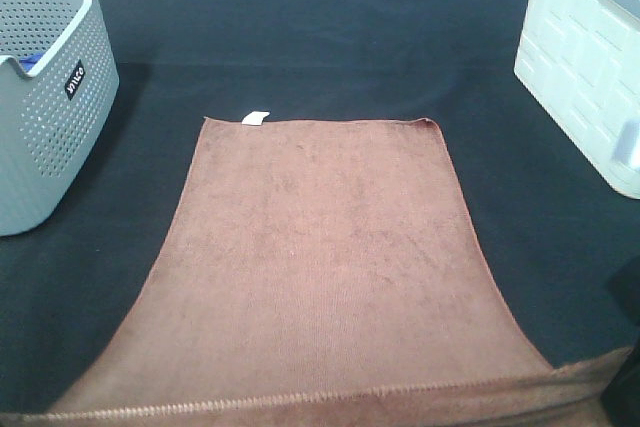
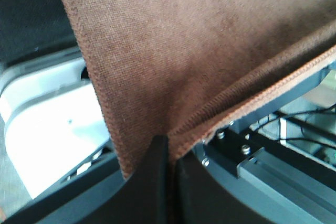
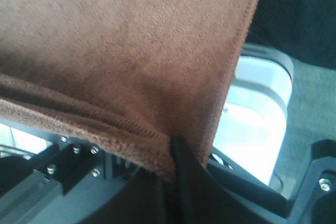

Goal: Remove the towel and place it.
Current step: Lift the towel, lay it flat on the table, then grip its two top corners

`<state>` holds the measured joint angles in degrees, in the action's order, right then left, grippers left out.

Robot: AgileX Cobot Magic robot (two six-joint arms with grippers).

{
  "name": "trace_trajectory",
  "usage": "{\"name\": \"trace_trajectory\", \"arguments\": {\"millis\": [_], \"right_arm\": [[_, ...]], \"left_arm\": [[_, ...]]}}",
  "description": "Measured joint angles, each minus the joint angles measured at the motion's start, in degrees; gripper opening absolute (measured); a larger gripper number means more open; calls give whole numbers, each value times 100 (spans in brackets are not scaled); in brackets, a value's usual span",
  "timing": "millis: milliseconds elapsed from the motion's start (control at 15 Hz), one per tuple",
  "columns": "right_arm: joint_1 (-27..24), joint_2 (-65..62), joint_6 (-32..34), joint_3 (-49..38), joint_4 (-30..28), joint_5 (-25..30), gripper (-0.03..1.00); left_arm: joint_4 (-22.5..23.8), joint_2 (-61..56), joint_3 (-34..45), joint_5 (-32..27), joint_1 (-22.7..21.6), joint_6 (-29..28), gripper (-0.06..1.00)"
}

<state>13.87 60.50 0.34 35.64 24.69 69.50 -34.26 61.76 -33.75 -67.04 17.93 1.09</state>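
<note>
We see our left pincer clamped on one near corner of the brown towel, and our right pincer clamped on the other, both gripping from the near edge of the dark tabletop, outside the high view. The towel lies spread across that tabletop, with its white tag at the far edge.

One black label is picked out on the wall of the grey basket. White letters are printed sideways on it, something like "wilko", but they are too small to be read with certainty. Nothing legible is made out on the white tag of the towel.
</note>
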Motion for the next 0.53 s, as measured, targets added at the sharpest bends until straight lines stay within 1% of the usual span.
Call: {"name": "trace_trajectory", "arguments": {"millis": [133,200,267,333,533], "right_arm": [[0,573,-206,-6,-40,-6,1],[0,573,-206,-6,-40,-6,1],[0,837,-286,-6,-46,-52,1],[0,1352,-481,-6,-46,-229,1],[-6,2057,-842,-17,6,-481,1]], "left_arm": [[0,613,0,11,0,160,0],[0,613,0,11,0,160,0],[0,917,0,11,0,183,0],[-29,1415,0,17,-11,315,0],[-97,2023,0,46,-23,556,0]]}}
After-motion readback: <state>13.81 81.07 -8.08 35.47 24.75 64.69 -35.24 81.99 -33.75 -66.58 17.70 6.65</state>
